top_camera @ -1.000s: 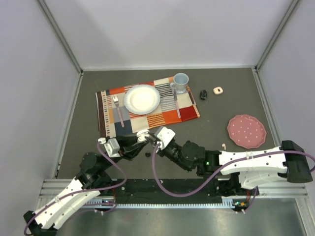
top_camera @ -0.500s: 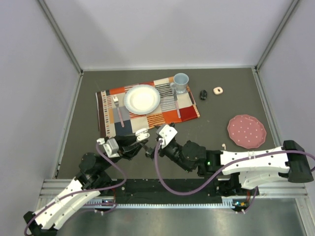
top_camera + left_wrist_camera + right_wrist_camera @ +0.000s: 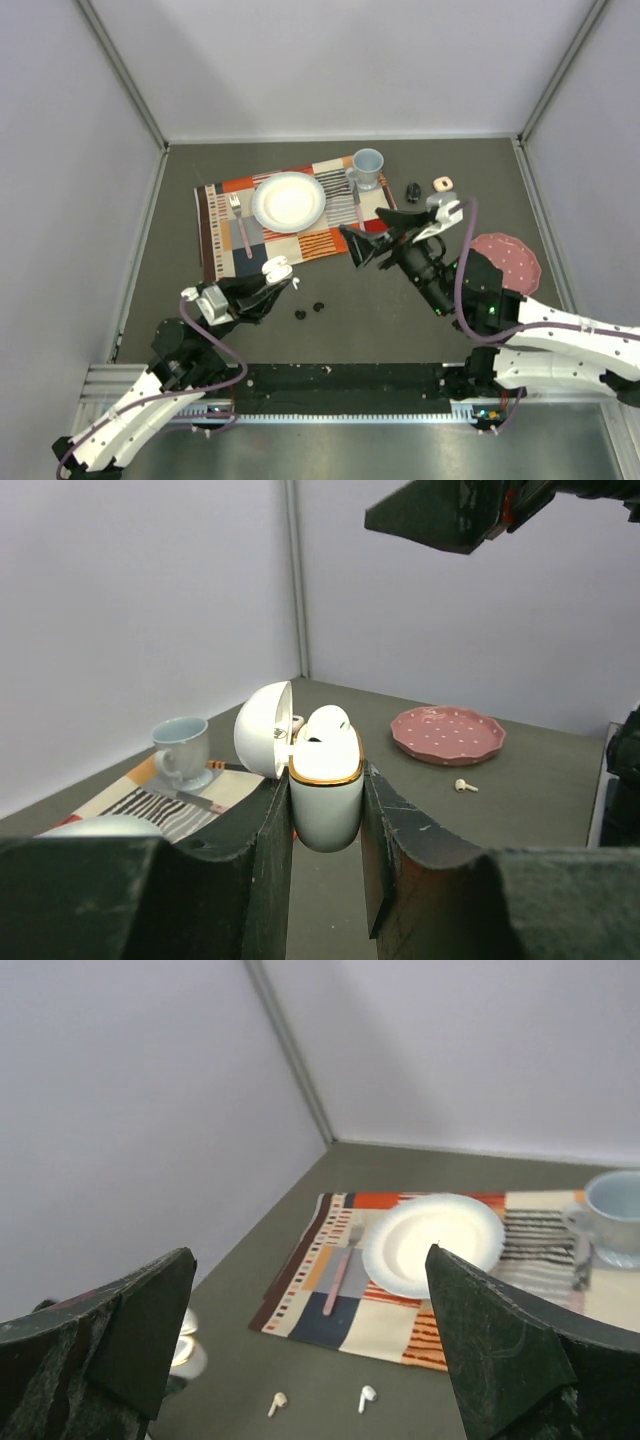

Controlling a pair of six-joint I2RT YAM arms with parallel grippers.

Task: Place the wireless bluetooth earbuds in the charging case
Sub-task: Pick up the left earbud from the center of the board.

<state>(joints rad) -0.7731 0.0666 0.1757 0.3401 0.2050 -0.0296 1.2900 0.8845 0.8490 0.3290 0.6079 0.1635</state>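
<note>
Dark grey table (image 3: 450,160) with pale walls on three sides makes the whole working place. At the left, the left gripper (image 3: 272,278) is high over the table. Its two fingers (image 3: 262,850) pinch the charging case (image 3: 326,800) from both sides. The case stands upright between them. In the left wrist view its round lid is open at the left of the body, and one white earbud (image 3: 328,725) sits inside, with its top showing above the gold rim.

Just to the right of this gripper, two black earbuds (image 3: 300,314) lie on the bare table, near each other and apart from the case. Behind them is a striped placemat (image 3: 300,245), which carries a fork (image 3: 240,225), a white plate (image 3: 288,201) and a pale blue cup (image 3: 367,168). In the right wrist view, a pair of white earbuds (image 3: 278,1400) lies on the table just before the near edge of the placemat.

More to the right, the right gripper (image 3: 378,240) hangs above the right end of the placemat. Its fingers are spread wide and hold nothing. Beyond it lie a small black object (image 3: 412,192) and a small pinkish object (image 3: 442,184). A pink plate (image 3: 515,260) is partly covered by the right arm, and a loose white earbud (image 3: 461,786) lies just in front of it.
</note>
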